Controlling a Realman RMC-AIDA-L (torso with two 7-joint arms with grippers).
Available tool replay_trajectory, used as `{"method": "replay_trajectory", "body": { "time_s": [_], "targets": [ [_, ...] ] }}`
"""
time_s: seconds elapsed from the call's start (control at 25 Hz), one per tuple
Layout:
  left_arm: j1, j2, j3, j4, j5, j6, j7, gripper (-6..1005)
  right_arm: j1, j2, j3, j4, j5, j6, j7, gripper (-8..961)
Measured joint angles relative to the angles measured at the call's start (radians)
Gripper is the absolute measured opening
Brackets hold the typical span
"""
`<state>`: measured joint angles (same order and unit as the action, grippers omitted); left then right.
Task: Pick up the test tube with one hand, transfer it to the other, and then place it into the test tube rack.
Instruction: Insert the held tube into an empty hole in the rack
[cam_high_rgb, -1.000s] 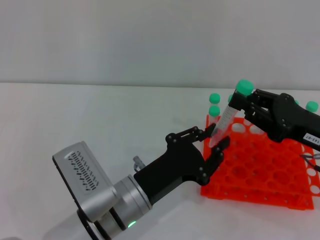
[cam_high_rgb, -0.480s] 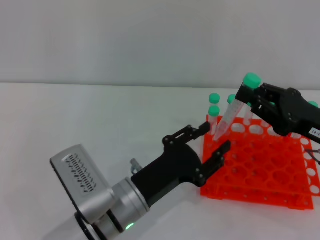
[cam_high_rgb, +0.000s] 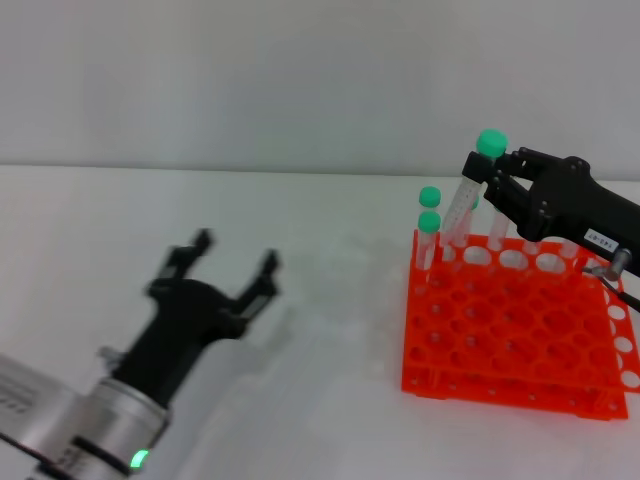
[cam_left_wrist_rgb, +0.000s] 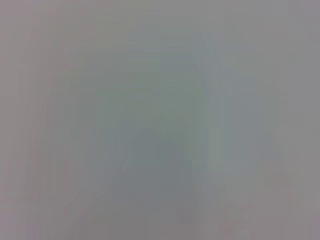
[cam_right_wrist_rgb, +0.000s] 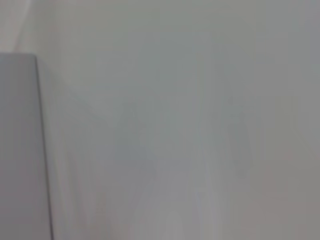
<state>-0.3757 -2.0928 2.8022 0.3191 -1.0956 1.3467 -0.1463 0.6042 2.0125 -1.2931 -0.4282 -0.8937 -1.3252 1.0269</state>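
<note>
My right gripper (cam_high_rgb: 492, 180), all black with a small white label, is shut on the test tube (cam_high_rgb: 462, 205) just below its green cap. It holds the tube nearly upright, slightly tilted, over the back left corner of the orange-red test tube rack (cam_high_rgb: 515, 325). The tube's tip is close to the rack's top tier. My left gripper (cam_high_rgb: 232, 255), black on a silver arm with a green light, is open and empty over the table, well left of the rack. Both wrist views show blank pale surface, the right one also a grey straight-edged panel at its left.
Other green-capped tubes (cam_high_rgb: 429, 232) stand in the rack's back left holes, right beside the held tube. White table (cam_high_rgb: 330, 300) lies between the left gripper and the rack.
My left gripper let go of the tube's lower end and pulled back left and down, away from the rack. My right gripper swung the tube more upright over the rack's back left corner.
</note>
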Motion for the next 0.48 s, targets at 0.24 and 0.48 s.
{"method": "replay_trajectory", "body": {
  "time_s": [0.24,0.48],
  "targets": [
    [0.067,0.0,-0.132,-0.026,-0.028,-0.005,-0.003,898,0.007,0.01,-0.004,0.003,-0.001,0.094,-0.058,226],
    [0.067,0.001,-0.155,-0.034,-0.037,-0.017,-0.005,894,0.015,0.015,-0.024,0.013,0.008,0.217,-0.11,232]
  ]
}}
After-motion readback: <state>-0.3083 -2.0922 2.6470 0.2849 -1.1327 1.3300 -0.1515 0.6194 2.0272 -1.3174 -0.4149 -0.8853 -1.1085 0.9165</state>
